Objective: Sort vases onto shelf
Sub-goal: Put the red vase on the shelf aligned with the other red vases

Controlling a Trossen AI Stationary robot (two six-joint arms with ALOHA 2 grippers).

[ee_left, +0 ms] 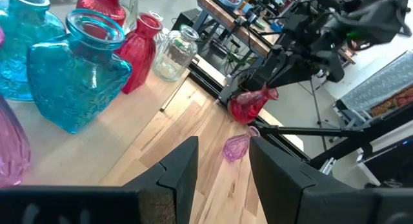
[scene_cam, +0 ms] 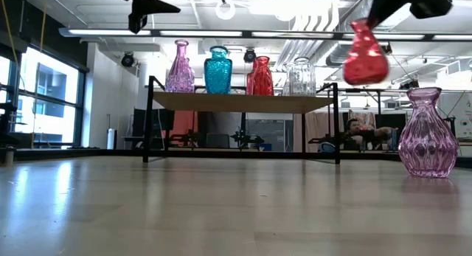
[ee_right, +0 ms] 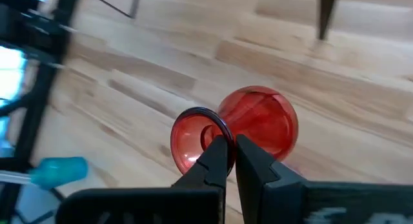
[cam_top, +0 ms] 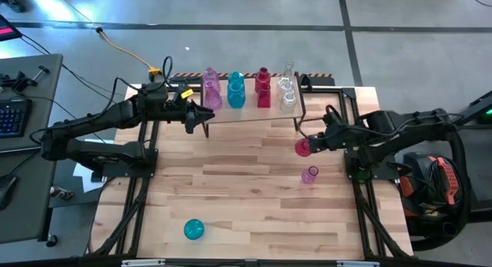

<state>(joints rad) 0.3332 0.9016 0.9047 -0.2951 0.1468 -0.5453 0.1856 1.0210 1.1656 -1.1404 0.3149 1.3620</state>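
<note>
The shelf (cam_top: pixel 254 113) stands at the table's far edge and carries several vases: pink (cam_top: pixel 211 90), teal (cam_top: pixel 236 90), red (cam_top: pixel 264 88) and clear (cam_top: pixel 287 94). My right gripper (ee_right: pixel 231 146) is shut on a red vase (cam_top: pixel 303 148), in the air off the shelf's right end. A small purple vase (cam_top: pixel 310 175) stands upright on the table just nearer than it. A teal vase (cam_top: pixel 193 229) rests near the front edge. My left gripper (ee_left: pixel 222 159) hovers open and empty at the shelf's left end. My right gripper pinches the red vase's mouth rim (ee_right: pixel 216 128) between its two fingers; one fingertip (ee_right: pixel 216 153) seems to be inside the mouth and the other outside by the neck. The fingers slant down from the table's right. The vase hangs tilted, lifted clear of the table (scene_cam: pixel 365 57).
The shelf's thin black legs (scene_cam: pixel 337 123) stand close to the held vase. Bare tabletop (cam_top: pixel 246 190) lies between the shelf and the teal vase. A desk with a keyboard (cam_top: pixel 11 113) is off the table's left, and a person sits far behind in the room (scene_cam: pixel 358 127).
</note>
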